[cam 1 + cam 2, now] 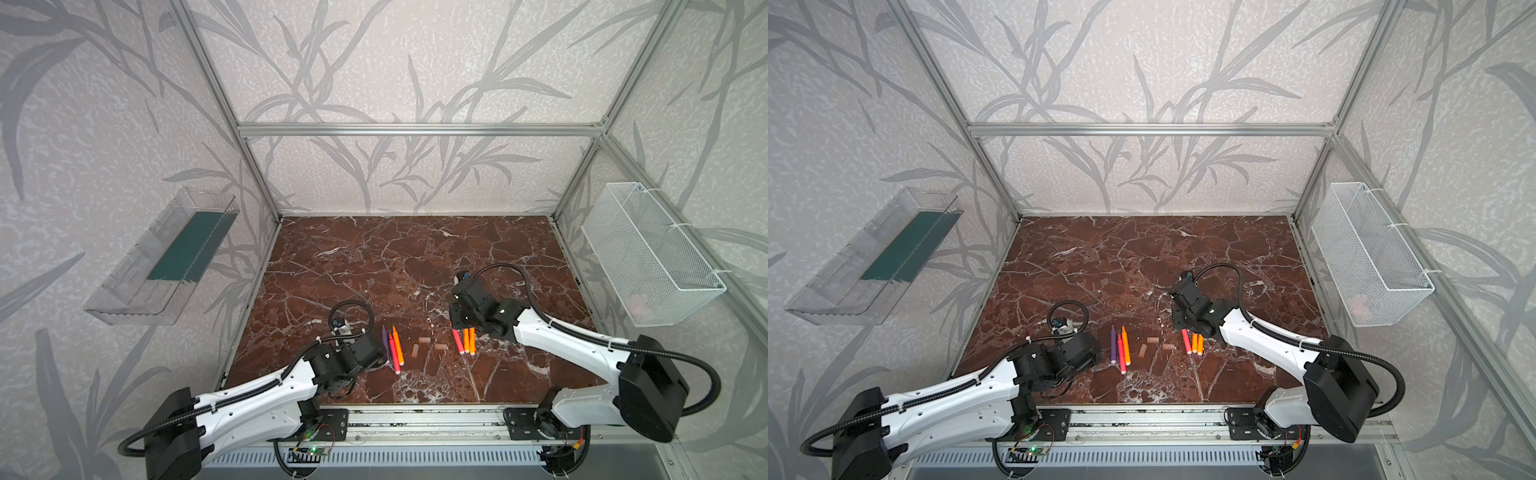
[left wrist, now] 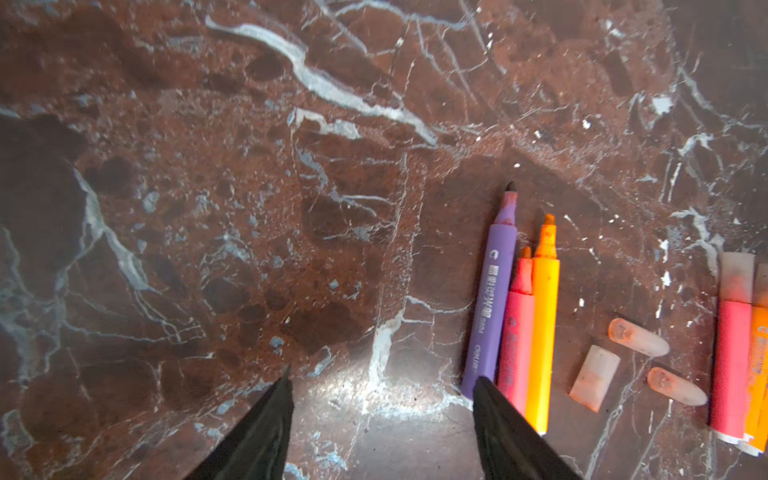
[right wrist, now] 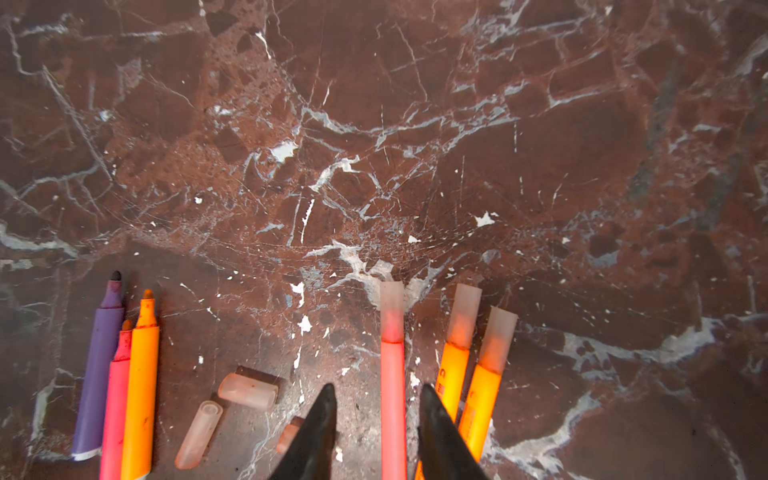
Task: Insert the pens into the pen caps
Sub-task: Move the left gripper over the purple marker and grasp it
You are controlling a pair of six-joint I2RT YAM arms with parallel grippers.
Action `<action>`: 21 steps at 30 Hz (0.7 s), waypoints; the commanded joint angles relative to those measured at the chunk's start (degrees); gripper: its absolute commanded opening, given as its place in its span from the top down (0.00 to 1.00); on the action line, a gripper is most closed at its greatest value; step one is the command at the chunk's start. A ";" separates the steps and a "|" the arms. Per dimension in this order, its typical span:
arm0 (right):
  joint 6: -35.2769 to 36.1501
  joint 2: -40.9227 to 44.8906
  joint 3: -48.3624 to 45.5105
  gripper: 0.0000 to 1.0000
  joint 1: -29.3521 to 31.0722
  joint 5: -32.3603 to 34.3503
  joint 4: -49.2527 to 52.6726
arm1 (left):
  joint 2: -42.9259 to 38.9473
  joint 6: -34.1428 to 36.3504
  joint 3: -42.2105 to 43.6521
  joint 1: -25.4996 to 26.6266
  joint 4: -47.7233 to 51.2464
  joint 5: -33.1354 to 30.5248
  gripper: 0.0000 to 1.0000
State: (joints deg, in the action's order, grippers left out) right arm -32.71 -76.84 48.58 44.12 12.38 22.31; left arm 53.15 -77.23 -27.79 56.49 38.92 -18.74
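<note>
Red-brown marble, veined in white, is seen across the table (image 1: 415,257) in both top views. Six pens are laid on it in the lower middle of the frame, in two groups of three.

In the left group a purple pen (image 2: 492,299), an uncapped pink-red pen (image 2: 517,332) and an uncapped orange pen (image 2: 544,324) are laid side by side, touching, with bare tips pointed toward the far wall. In the right group a capped pink-red pen (image 3: 392,395) and two capped orange pens (image 3: 455,365) (image 3: 488,382) are laid, each fitted with a pale translucent cap on its far end. Between the groups three loose pen caps (image 1: 424,340) (image 1: 414,350) (image 1: 440,346) are scattered, apart from one another.

The left gripper (image 2: 382,376) is held with its fingers wide apart over bare marble, nothing between them; one fingertip is seen over the purple pen's near end (whether it touches cannot be told).

The right gripper (image 3: 378,388) is set astride the capped pink-red pen with its fingers narrowly parted; marble is visible on either side of the pen, so the pen is not clamped
</note>
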 commanded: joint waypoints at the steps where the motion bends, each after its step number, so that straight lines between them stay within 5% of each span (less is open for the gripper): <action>1: 0.28 3.24 -1.83 0.65 -0.35 0.05 -0.25 | 1.76 0.17 0.49 -0.15 -1.62 2.32 0.34; 21: 0.36 3.99 -4.46 0.61 -0.34 -2.33 -4.75 | 15.01 3.20 -4.93 2.64 -7.77 4.40 0.48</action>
State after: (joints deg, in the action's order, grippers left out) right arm -32.69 -72.23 44.38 44.12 10.79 18.61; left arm 66.89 -74.17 -30.87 58.59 31.94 -14.35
